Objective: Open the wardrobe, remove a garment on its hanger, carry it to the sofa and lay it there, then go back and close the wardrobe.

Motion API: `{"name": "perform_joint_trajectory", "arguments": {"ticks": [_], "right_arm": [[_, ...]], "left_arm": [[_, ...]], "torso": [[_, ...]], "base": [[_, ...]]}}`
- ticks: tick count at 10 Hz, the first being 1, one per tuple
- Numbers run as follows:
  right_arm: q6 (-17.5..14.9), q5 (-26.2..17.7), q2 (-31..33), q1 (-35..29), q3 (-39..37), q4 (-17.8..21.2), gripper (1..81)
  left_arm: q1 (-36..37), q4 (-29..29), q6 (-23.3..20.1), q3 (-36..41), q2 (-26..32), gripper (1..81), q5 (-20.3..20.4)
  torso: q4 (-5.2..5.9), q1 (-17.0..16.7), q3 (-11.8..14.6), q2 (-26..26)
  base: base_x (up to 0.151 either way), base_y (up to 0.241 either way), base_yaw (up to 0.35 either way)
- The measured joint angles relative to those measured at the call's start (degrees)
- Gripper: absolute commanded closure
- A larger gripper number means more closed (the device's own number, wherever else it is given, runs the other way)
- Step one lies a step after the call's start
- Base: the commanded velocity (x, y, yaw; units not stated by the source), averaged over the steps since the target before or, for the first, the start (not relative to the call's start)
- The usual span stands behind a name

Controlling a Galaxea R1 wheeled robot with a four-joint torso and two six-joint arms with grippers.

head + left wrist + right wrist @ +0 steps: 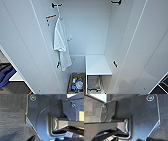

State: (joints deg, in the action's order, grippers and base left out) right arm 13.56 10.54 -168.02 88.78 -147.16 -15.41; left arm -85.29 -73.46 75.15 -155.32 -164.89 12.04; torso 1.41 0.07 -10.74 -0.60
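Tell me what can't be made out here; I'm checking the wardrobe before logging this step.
- Wardrobe top: cut off by the head view's upper edge, so the rail's fittings barely show.
- Box on the wardrobe floor: its contents are too small and blurred to name.
- White shirt's hanger: mostly hidden by the shirt.
- Blue object beside the left door: cut off by the edge.

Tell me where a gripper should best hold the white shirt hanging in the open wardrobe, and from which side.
Probably the white hanger just under its hook, not the limp white shirt, which would slip or stretch. The shirt hangs close to the left inner wall of the wardrobe, so come from the open front, slightly from the right, then lift the hook off the dark bracket.
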Motion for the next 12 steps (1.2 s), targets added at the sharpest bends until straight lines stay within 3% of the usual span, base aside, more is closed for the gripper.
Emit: {"name": "perform_joint_trajectory", "arguments": {"ticks": [4,5,9,12], "right_arm": [[0.0,-0.02,8.55,-0.09,11.53,0.04,1.0],[0.06,-0.11,10.36,-0.22,14.31,0.12,1.0],[2.29,-0.11,21.14,-3.08,28.73,0.54,1.0],[5.01,-0.16,29.9,-5.0,37.44,0.63,1.0]], "left_arm": [[-3.41,0.5,0.06,0.17,0.91,1.0,1.49],[-5.14,2.9,-1.07,0.41,1.55,1.0,1.12],[-3.63,21.02,-19.15,7.33,6.23,1.0,0.66],[-3.57,37.77,-37.97,22.54,13.68,1.0,-2.02]], "torso": [[0.0,0.02,0.0,0.0],[0.0,0.0,0.0,0.0],[0.0,0.02,0.0,0.0],[0.0,0.0,0.0,0.0]], "base": [[0.0,0.0,0.0],[0.0,0.0,0.0],[0.0,0.0,0.0],[0.0,0.0,0.0]]}}
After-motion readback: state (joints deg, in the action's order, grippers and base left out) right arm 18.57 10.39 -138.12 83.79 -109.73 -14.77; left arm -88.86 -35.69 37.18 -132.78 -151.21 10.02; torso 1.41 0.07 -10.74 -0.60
